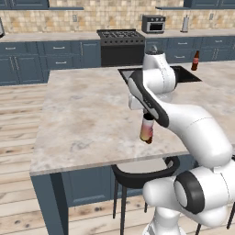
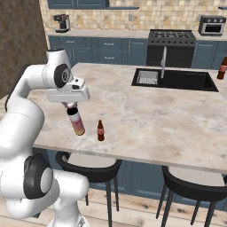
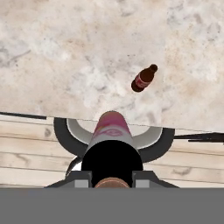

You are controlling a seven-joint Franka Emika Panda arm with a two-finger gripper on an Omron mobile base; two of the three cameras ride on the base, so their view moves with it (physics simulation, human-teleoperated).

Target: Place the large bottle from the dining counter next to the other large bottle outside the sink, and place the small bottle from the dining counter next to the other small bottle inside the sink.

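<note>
No readable text anywhere. Large bottle label: red swirl mark, no legible letters. Small bottle label: red band, too small to read.

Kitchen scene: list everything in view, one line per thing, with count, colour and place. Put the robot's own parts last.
large bottle: one, pink and cream with dark neck, held lifted and tilted above the counter's near edge
small bottle: one, dark brown with red label, upright on the counter near the front edge
far bottle: one, brown with red label, on the counter right of the sink
counter: one, beige marble, centre
sink: one, black, set in the counter's far side
faucet: one, grey, at the sink
stools: two, black, under the counter's near edge
stove: one, black, back wall
microwave: one, grey, back counter
coffee machine: one, dark, back counter
gripper: one, white with dark fingers, shut on the large bottle's neck
</note>
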